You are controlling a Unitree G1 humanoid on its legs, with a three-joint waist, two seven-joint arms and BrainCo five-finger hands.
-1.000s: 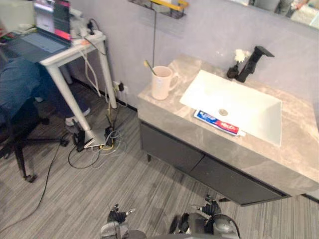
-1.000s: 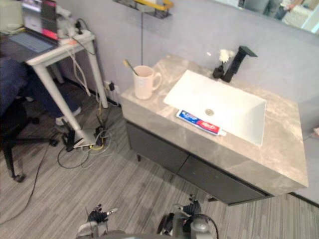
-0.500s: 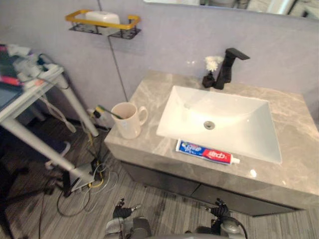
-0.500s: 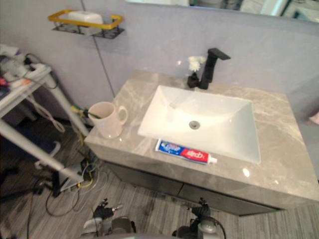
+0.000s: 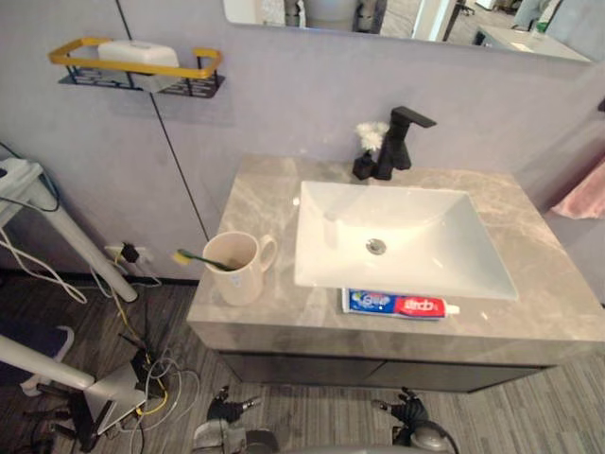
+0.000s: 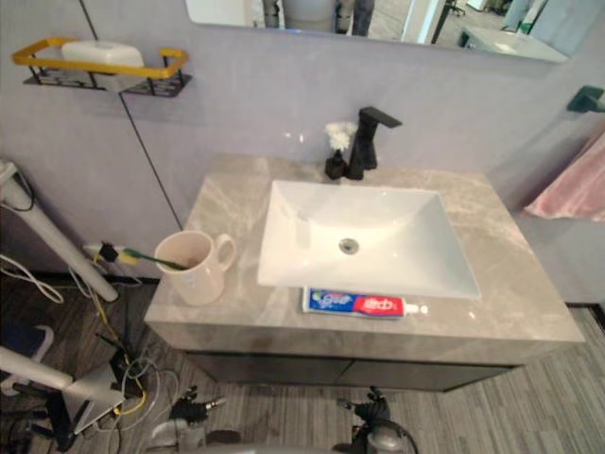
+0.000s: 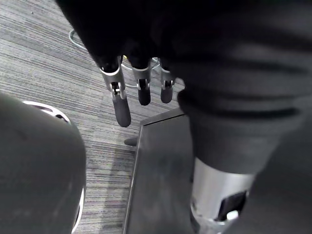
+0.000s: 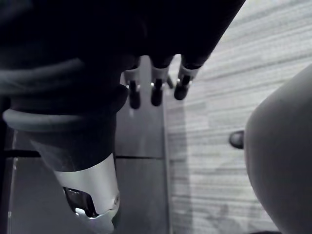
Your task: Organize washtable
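Straight fingers: left hand (image 7: 121,105), right hand (image 8: 156,91)

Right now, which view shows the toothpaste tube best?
The right eye view: the toothpaste tube lies whole near the middle, before the sink. The left eye view shows it whole too, further right. Both wrist views face the floor and cabinet.

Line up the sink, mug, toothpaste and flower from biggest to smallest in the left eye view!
Biggest: sink.
Next: mug and toothpaste look close. The toothpaste is longer, the mug bulkier.
Smallest: flower.
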